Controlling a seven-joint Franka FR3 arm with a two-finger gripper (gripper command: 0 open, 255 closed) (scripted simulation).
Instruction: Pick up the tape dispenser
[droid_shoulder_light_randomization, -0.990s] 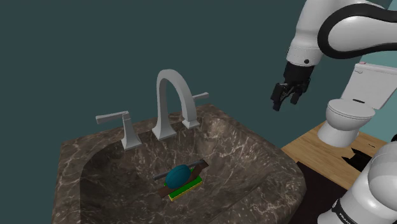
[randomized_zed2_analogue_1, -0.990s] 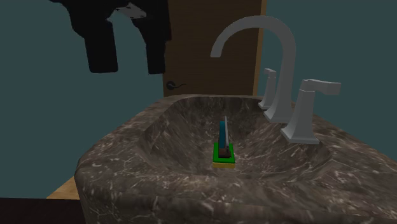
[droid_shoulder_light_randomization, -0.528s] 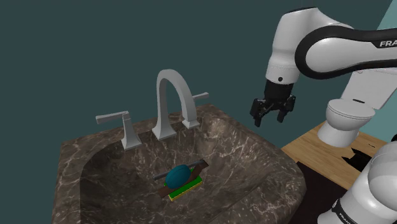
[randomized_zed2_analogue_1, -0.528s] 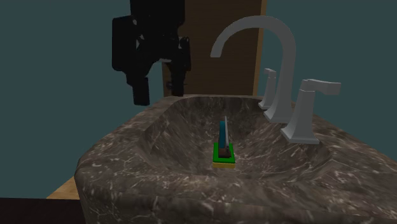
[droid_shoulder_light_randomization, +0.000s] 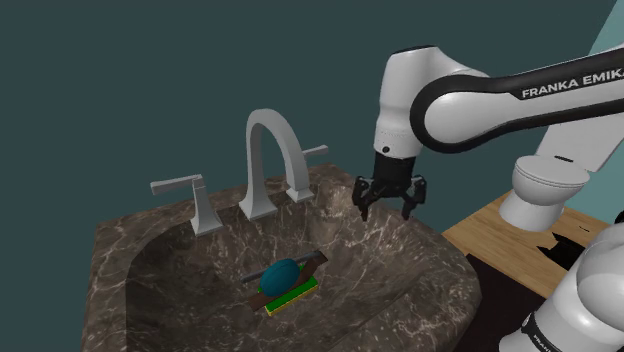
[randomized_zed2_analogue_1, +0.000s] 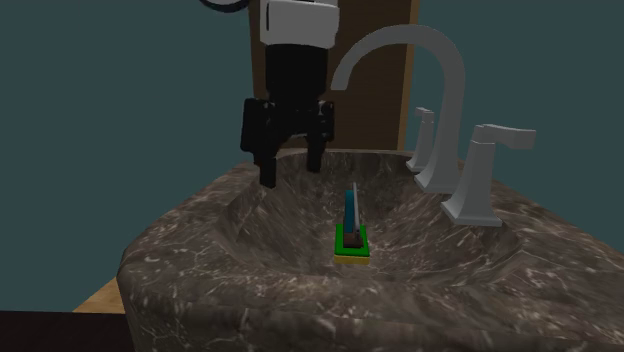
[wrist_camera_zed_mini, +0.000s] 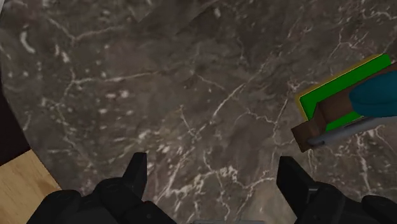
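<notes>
- Faucet (droid_shoulder_light_randomization: 268, 160) stands at the basin's back, well apart from the fingers (wrist_camera_zed_mini: 135, 170). Steer clear of it.
- Tape dispenser (droid_shoulder_light_randomization: 283, 277) lies at the bottom of the sink (droid_shoulder_light_randomization: 110, 245): teal wheel, brown body, on a separate green sponge. It's below the fingers and off to one side, outside their gap.
- Gripper (droid_shoulder_light_randomization: 385, 213) hangs over the basin's sloping wall, fingers spread wide, only marble between them.
- You shift sideways until the wheel sits between the fingers, turn to straddle the thin body, then go down.
</notes>
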